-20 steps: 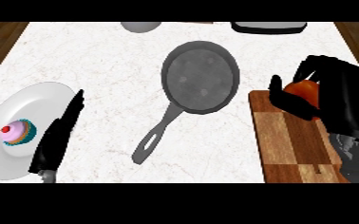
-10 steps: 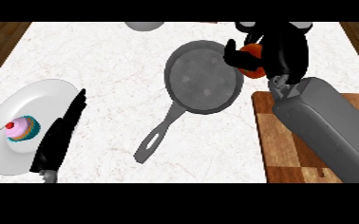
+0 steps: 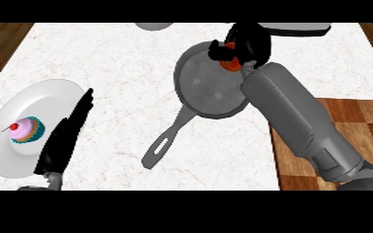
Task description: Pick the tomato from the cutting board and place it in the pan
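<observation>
My right hand (image 3: 247, 44) is curled round the red tomato (image 3: 230, 63), of which only a small part shows under the fingers. It hovers over the far right rim of the grey pan (image 3: 207, 86), whose handle points toward the lower left. The grey forearm reaches up from the wooden cutting board (image 3: 342, 128) at the lower right, which has nothing on its visible part. My left hand (image 3: 67, 133) rests open at the lower left, fingers straight, beside the white plate.
A white plate (image 3: 44, 98) holding a pink cupcake (image 3: 25, 130) lies at the left edge. A grey bowl (image 3: 153, 25) and a dark appliance (image 3: 299, 28) sit along the far edge of the marble counter.
My right hand has carried the tomato from the cutting board up and to the left, now over the pan's far rim. The left hand has stayed still.
</observation>
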Motion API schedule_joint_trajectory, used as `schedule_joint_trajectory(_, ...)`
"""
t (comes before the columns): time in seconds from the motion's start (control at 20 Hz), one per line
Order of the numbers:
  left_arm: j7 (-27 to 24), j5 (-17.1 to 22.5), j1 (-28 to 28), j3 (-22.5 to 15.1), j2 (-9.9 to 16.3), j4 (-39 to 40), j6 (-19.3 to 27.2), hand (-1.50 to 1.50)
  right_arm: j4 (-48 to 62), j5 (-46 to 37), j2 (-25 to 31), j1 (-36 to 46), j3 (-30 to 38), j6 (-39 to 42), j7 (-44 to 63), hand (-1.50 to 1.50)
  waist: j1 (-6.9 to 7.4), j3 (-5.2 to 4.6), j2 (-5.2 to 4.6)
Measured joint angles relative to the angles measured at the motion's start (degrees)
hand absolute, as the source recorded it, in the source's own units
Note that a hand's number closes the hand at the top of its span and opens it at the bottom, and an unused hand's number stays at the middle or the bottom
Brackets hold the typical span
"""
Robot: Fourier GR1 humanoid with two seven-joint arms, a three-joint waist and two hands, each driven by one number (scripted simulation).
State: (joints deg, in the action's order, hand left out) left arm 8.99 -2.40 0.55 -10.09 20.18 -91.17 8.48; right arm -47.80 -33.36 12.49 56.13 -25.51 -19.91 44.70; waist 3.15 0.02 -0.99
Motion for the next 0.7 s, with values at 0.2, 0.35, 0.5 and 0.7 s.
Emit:
schedule_joint_trajectory(0.2,-1.3,-0.14,0.72,-0.15,-0.22,0.02,-0.42,0.0,9.37,2.73,-3.99,2.18,2.73,0.99,-5.2,1.5,0.76,0.02,-0.33)
schedule_joint_trajectory(0.35,-0.85,-0.19,0.41,0.0,-0.15,-0.62,-0.47,0.0,13.05,7.55,-7.3,2.34,8.07,-1.03,-6.41,-1.5,1.09,0.07,-0.55)
schedule_joint_trajectory(0.5,-1.46,-0.5,0.79,-0.02,-0.38,-0.39,-0.33,0.0,16.02,11.9,-9.28,2.02,13.11,-3.1,-10.51,-1.5,1.01,0.1,-0.63)
schedule_joint_trajectory(0.7,-1.12,-0.39,0.64,0.15,-0.35,-0.51,-0.77,0.0,18.38,15.04,-10.85,2.83,18.33,-8.89,-18.26,-1.5,0.92,0.1,-0.63)
